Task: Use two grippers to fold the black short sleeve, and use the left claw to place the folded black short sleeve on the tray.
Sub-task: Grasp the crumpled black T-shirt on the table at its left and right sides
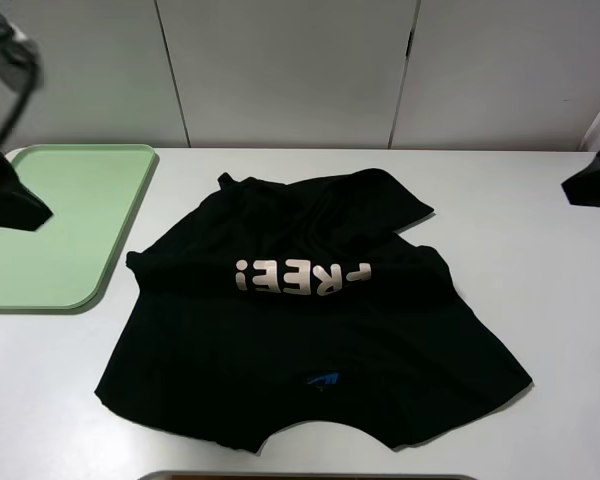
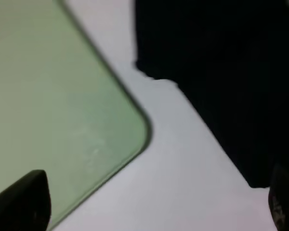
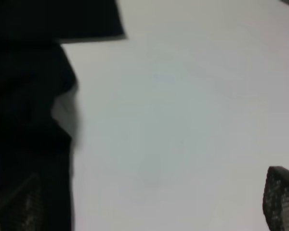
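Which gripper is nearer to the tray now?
Left. The left gripper hangs above the tray; the right gripper is at the far right, beyond the shirt.

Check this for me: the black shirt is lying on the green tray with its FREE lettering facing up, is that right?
Not quite. The black short sleeve lies on the white table, beside the tray, not on it, as the exterior high view shows. Its FREE lettering does face up.
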Controlling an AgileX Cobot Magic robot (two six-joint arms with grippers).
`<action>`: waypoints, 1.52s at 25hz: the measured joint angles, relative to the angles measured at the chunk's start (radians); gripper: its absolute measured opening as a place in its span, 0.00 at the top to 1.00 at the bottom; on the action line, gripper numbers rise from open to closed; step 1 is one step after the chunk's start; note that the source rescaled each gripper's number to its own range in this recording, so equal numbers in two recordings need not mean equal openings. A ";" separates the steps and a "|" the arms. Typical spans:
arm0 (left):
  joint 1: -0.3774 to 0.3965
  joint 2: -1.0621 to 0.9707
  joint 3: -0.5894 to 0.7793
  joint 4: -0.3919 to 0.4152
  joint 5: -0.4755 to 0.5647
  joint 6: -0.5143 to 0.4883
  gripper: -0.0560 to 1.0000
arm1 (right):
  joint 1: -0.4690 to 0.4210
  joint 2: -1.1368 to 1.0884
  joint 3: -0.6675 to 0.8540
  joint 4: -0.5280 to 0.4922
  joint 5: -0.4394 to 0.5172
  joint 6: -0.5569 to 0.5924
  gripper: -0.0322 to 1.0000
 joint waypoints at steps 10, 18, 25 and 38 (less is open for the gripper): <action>-0.280 0.238 -0.003 -0.006 -0.004 0.092 0.10 | 0.252 0.217 -0.005 0.000 -0.166 -0.175 0.00; -0.373 0.316 -0.003 -0.010 -0.051 0.135 0.10 | 0.397 0.318 -0.005 -0.035 -0.188 -0.223 0.00; -0.373 0.317 -0.003 -0.009 -0.137 0.223 0.10 | 0.452 0.379 -0.005 -0.099 -0.178 -0.376 0.00; -0.188 0.475 -0.003 -0.080 -0.132 0.501 0.11 | 0.452 0.508 -0.005 -0.099 -0.187 -0.530 0.00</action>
